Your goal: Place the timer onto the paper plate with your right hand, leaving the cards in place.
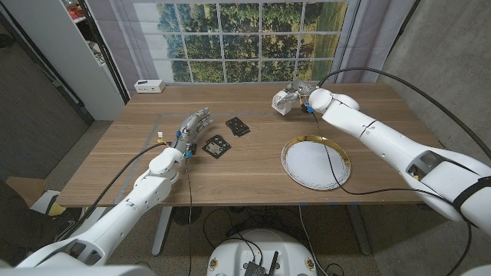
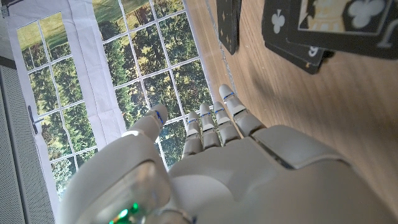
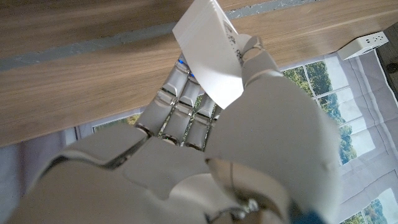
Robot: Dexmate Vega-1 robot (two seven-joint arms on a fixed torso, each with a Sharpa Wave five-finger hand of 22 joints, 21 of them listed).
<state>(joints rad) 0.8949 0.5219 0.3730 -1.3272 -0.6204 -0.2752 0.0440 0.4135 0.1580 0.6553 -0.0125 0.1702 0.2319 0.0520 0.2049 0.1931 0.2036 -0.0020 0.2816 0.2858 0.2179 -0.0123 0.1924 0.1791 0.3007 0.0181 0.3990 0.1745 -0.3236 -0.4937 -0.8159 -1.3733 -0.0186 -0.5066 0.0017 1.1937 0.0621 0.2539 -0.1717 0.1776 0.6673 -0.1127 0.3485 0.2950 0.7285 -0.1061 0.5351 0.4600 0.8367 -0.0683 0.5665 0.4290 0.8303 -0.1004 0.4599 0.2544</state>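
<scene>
Wooden worktop (image 1: 253, 172), rectangular, carrying near its front right a round white paper plate (image 1: 316, 163) with a gold rim, bare of any load, and toward its left two dark lots of playing cards (image 1: 217, 146) lying face up, one just beyond the other. Right hand (image 1: 295, 99), at the far edge of the worktop well beyond the plate, grasping the white timer (image 3: 208, 53) between thumb and fingers; left hand (image 1: 192, 127), just left of the cards and apart from them, fingers extended and slightly parted, grasping nothing. Small white box (image 1: 149, 86) at the far left corner.
</scene>
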